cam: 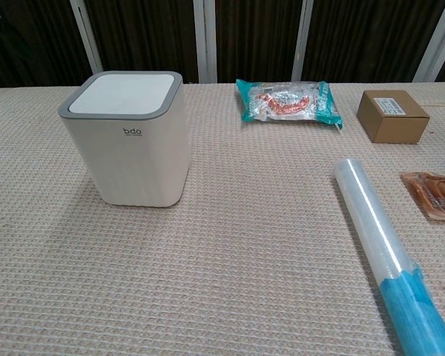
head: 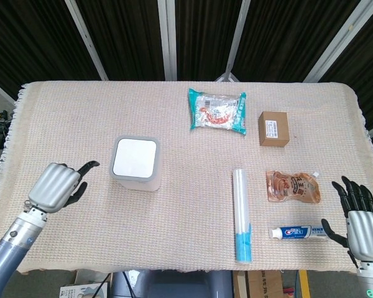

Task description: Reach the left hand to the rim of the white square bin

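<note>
The white square bin (head: 135,163) with a grey rim and closed white lid stands upright left of the table's middle; the chest view shows it at the upper left (cam: 126,141). My left hand (head: 57,185) hovers over the cloth to the bin's left, a short gap away, holding nothing. Its fingers are partly bent and one dark fingertip points toward the bin. My right hand (head: 359,218) sits at the front right corner, fingers spread, empty. Only the left hand's dark fingers just show in the chest view, at the upper left edge.
A teal snack packet (head: 217,110) and a brown box (head: 274,128) lie at the back. A film roll with a blue end (head: 241,215), an orange pouch (head: 292,187) and a toothpaste tube (head: 298,233) lie at the front right.
</note>
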### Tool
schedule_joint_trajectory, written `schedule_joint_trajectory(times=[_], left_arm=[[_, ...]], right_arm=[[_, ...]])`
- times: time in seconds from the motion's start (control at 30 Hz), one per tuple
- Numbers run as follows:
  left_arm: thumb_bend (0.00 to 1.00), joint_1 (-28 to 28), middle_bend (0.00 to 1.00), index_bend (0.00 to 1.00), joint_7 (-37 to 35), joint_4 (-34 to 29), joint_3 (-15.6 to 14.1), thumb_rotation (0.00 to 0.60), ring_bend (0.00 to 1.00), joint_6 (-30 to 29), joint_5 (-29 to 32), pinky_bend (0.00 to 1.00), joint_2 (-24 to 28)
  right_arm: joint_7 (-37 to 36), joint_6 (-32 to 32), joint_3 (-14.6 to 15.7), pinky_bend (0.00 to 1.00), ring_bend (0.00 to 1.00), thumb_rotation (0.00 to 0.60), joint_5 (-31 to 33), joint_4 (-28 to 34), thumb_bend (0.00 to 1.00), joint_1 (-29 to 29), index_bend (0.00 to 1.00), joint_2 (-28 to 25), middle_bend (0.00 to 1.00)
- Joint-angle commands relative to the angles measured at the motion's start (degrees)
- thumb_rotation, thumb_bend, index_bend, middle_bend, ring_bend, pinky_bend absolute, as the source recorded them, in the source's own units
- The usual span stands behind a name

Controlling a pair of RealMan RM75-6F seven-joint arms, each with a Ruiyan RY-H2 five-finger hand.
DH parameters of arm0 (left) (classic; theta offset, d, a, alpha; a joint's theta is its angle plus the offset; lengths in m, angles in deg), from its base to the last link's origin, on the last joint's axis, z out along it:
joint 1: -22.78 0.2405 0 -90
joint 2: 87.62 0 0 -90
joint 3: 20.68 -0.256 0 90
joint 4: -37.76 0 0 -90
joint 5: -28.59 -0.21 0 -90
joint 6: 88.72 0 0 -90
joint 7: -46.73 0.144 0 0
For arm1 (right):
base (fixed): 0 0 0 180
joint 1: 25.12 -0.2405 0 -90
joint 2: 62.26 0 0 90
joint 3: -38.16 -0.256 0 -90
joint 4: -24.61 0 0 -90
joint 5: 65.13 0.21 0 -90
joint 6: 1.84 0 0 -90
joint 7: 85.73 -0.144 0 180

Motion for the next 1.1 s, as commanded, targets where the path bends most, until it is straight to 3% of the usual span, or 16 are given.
schedule_joint_trajectory(times=[0.03,0.3,1.1], left_arm=[[0.69,-3.64,0.86,0.26,4.49,-1.82,0.68,0.6,0.77,2.63,5.0,0.68,-1.95],[0.69,-8.19,0.86,0.26,10.09,-2.18,0.57,0.6,0.77,3.64,10.09,0.68,-5.23],[0.69,-14.49,0.86,0.26,23.8,-2.92,-5.28,0.6,0.78,0.2,20.41,0.68,-10.88]], right_arm=[[-0.07,0.1,-0.07,0.05,0.03,0.6,0.01,0.04,0.3,0.02,0.12,-0.07,0.01],[-0.49,0.22,-0.25,0.05,0.03,0.6,0.33,0.0,0.3,0.08,0.12,-0.26,0.01],[-0.94,0.2,-0.53,0.05,0.03,0.6,0.81,-0.12,0.3,0.06,0.12,-0.5,0.01]])
